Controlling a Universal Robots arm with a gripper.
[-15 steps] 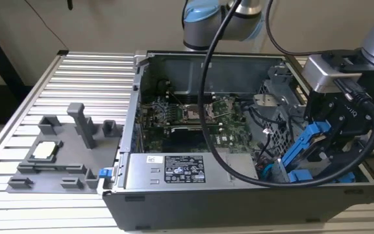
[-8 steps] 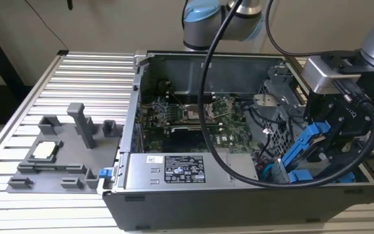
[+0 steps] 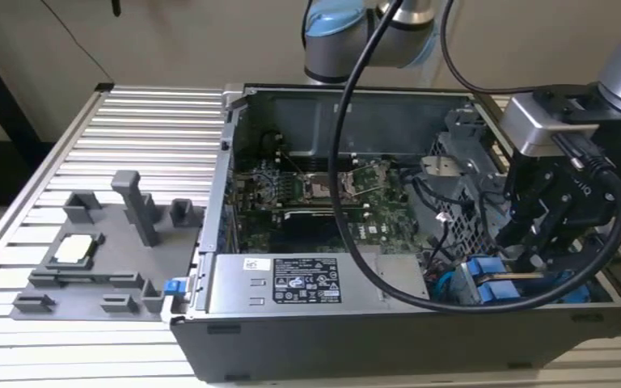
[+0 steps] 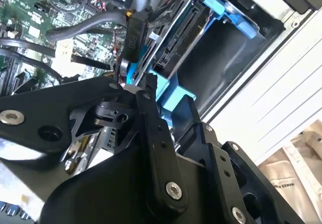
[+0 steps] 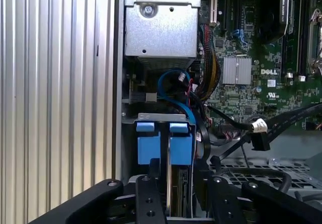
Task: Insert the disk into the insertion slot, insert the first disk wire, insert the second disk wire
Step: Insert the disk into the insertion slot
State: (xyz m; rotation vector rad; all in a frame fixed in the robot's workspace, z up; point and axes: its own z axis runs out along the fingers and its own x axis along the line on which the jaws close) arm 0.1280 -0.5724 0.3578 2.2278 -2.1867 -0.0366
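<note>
— One grey fixture tray [image 3: 84,275] on the exterior view's left. Next?
— Open computer case [image 3: 322,242], middle.
— Rightmost?
— Gripper [image 3: 535,257] down in the case's corner bay, fingers [image 5: 151,196] open at the disk [image 5: 177,189], which stands on edge in its blue carrier [image 5: 180,149].

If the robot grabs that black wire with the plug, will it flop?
Probably floppy: the black wire lies in a gentle bend, not straight. Its plug looks unplugged, so it may swing.
</note>
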